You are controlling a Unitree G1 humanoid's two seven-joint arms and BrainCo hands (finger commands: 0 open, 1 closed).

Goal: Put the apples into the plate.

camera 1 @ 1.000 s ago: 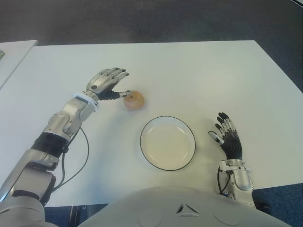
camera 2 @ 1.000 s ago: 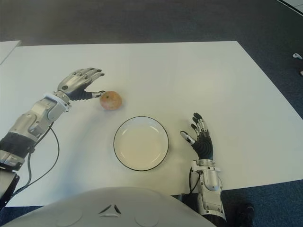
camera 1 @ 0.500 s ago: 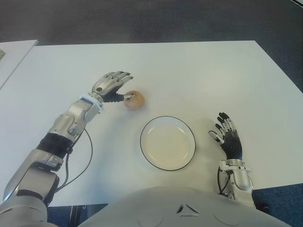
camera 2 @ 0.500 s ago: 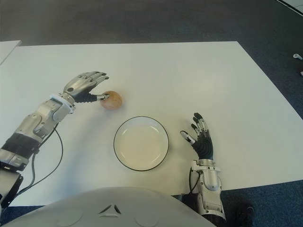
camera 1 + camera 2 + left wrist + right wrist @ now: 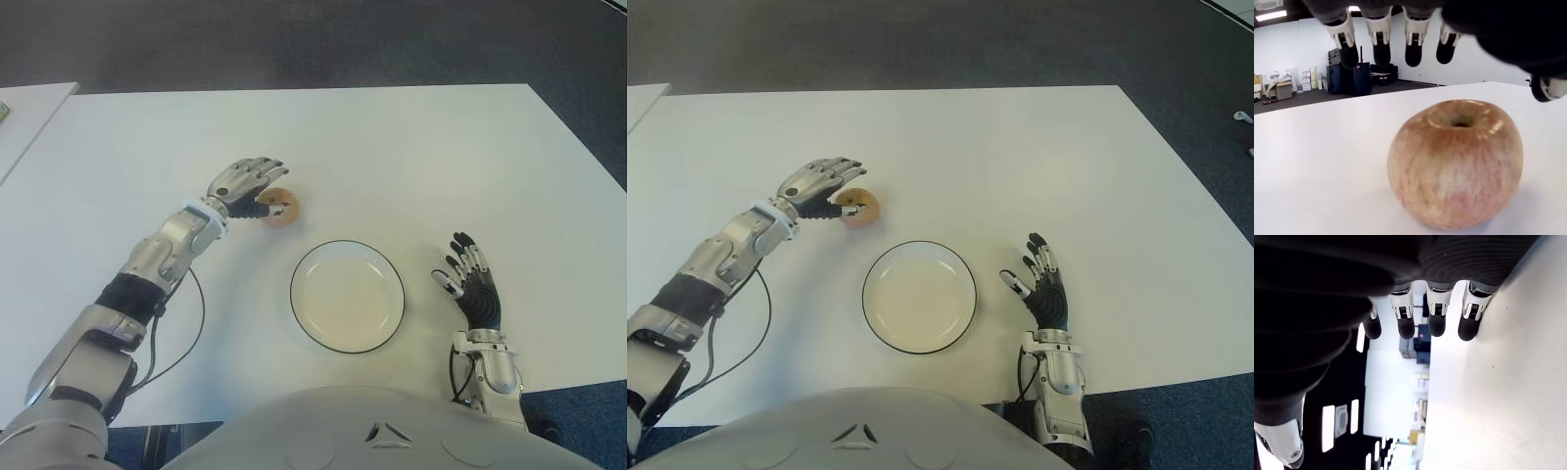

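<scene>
Closing in: left hand (image 5: 245,182) now over apple (image 5: 281,208), fingers (image 5: 1381,48) spread.

a broad white table (image 5: 411,147) is spreading out under and all around the left hand (image 5: 245,181) and the right hand (image 5: 470,289), its bare top running well past both. dark carpet (image 5: 294,39) is showing beyond the table's far edge, ahead of the left hand. a second white tabletop (image 5: 29,113) is poking in further out to the left of that hand. on the carpet, far off to the right of the right hand, a small white object (image 5: 1239,116) is lying, too small to tell. beyond the left hand's fingertips, dark cabinets (image 5: 1349,76) are standing against a white wall, stacked boxes (image 5: 1283,88) are sitting beside them, and a ceiling light (image 5: 1268,14) is glowing above.
</scene>
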